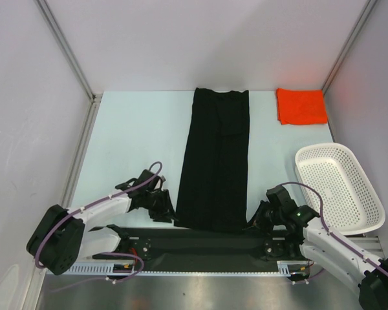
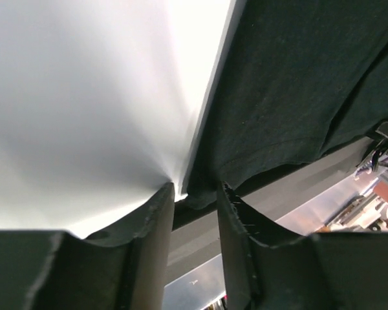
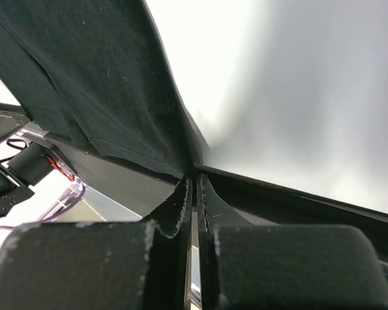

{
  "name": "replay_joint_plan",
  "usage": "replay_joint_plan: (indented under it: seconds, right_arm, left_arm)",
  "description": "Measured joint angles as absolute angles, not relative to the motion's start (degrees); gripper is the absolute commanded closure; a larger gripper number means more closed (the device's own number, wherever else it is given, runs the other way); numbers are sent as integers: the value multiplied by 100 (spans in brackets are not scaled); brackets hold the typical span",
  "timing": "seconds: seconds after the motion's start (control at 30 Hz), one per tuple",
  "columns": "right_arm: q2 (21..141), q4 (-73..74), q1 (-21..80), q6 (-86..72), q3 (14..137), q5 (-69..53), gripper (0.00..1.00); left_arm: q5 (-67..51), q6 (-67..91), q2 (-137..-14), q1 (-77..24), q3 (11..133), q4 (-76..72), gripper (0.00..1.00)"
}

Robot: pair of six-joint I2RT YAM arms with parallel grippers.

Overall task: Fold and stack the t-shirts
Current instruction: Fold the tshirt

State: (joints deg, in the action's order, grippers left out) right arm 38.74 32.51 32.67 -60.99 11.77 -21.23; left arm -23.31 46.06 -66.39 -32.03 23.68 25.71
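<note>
The black t-shirt (image 1: 216,161) lies as a long narrow strip down the middle of the table. The orange-red t-shirt (image 1: 301,106) sits folded at the far right corner. My left gripper (image 1: 165,208) is at the strip's near left corner. In the left wrist view its jaws (image 2: 195,188) stand apart, with the corner of the black t-shirt (image 2: 291,84) lying between the tips. My right gripper (image 1: 257,216) is at the near right corner. In the right wrist view it (image 3: 195,177) is shut, and the black t-shirt's (image 3: 90,71) hem runs into the tips.
A white mesh basket (image 1: 339,187) stands at the right edge, just beyond my right arm. A black mat (image 1: 194,242) lies along the near edge between the arm bases. Grey walls close the table on the left, right and back.
</note>
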Motion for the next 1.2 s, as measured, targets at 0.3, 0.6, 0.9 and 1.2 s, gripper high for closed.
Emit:
replay_joint_plan:
  seconds: [0.3, 0.6, 0.9, 1.2]
  right_arm:
    - [3872, 3251, 3181, -6036, 1177, -2191, 100]
    - [3874, 3262, 3092, -6034, 1203, -2237, 100]
    - [4528, 3315, 2917, -5863, 2257, -2165, 100]
    - [6469, 3297, 1557, -4925, 4145, -2508, 100]
  left_arm:
    - [-2644, 4700, -6842, -3208, 2265, 2279, 76]
    - [-2554, 4641, -6895, -3214, 2335, 2456, 100]
    - [-2169, 4165, -6984, -3225, 3531, 3245, 100]
    - [-2110, 3839, -8346, -3155, 5653, 3417, 100]
